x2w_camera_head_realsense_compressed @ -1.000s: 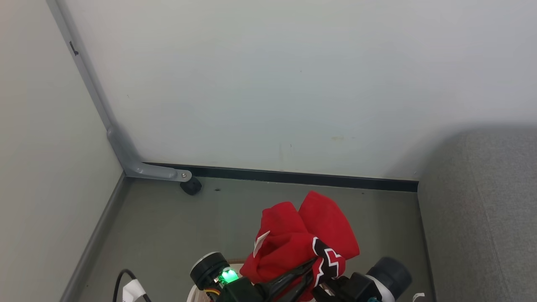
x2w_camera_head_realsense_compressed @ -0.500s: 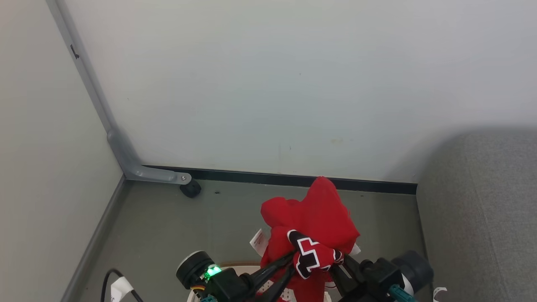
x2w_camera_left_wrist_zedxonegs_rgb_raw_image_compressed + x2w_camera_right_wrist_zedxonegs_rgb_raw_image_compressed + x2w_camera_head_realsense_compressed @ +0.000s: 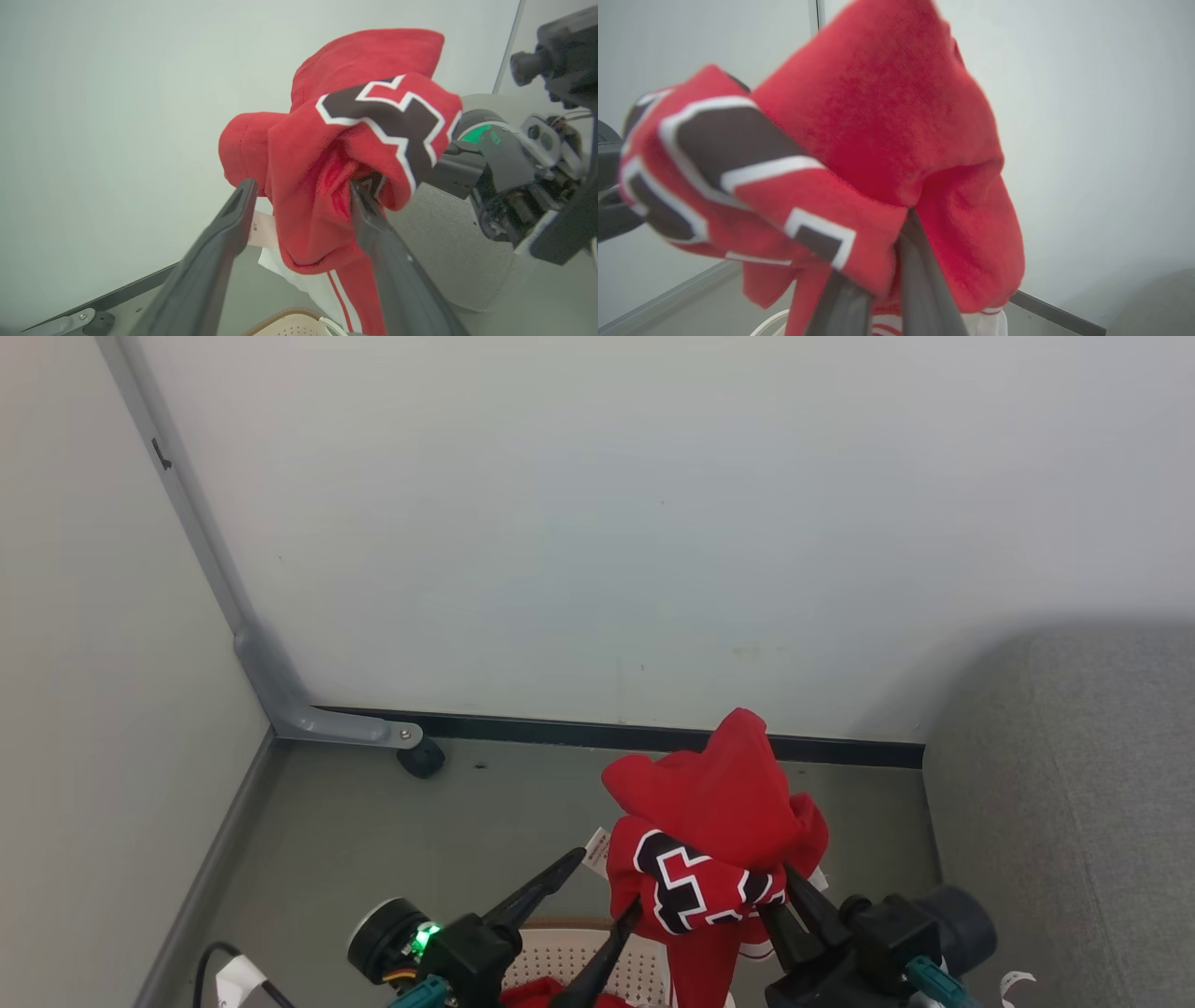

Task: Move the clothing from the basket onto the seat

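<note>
Right hand (image 3: 784,901) clamps the clothing (image 3: 719,821), bunched above the basket (image 3: 569,957) at lower centre; left hand (image 3: 605,882) spread wide, released beside it. Not yet on the seat (image 3: 1064,821) at right: carry and drop remain, more red in the basket.

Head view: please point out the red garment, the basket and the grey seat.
red garment (image 3: 724,793), head view, plain upper fold above the lettering.
basket (image 3: 560,959), head view, perforated cream wall.
grey seat (image 3: 1064,821), head view, bare woven fabric.
</note>
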You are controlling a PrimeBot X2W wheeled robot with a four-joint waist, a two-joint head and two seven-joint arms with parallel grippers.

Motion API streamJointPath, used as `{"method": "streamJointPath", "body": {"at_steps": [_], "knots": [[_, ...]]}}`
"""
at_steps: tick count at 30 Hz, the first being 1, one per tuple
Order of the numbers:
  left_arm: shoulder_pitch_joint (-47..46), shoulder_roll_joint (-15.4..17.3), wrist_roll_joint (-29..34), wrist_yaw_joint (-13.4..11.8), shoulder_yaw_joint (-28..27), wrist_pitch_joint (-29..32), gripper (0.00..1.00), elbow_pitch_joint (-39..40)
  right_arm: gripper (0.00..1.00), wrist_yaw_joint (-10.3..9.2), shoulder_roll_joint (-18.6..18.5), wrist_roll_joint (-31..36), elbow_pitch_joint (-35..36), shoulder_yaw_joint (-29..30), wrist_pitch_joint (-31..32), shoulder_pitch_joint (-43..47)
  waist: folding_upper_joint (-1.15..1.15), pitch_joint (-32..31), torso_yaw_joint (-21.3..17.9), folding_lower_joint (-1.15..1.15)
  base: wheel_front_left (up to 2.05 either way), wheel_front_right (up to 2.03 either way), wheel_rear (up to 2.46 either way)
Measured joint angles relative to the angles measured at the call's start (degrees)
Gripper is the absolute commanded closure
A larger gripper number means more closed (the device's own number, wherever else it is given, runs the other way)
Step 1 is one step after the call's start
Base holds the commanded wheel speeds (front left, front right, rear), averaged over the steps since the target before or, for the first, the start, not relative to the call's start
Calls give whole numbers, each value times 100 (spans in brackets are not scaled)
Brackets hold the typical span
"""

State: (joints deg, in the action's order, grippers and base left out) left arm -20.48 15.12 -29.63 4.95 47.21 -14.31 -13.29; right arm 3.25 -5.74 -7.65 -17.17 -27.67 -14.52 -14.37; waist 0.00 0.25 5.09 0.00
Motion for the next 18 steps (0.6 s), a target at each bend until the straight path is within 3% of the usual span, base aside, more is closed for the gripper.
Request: {"method": "streamJointPath", "body": {"at_steps": [18], "knots": [[386, 1, -175, -906, -1188, 0, 0, -821, 100, -174, -182, -148, 506, 602, -1, 383, 0, -3, -24, 0, 0, 0, 0]]}}
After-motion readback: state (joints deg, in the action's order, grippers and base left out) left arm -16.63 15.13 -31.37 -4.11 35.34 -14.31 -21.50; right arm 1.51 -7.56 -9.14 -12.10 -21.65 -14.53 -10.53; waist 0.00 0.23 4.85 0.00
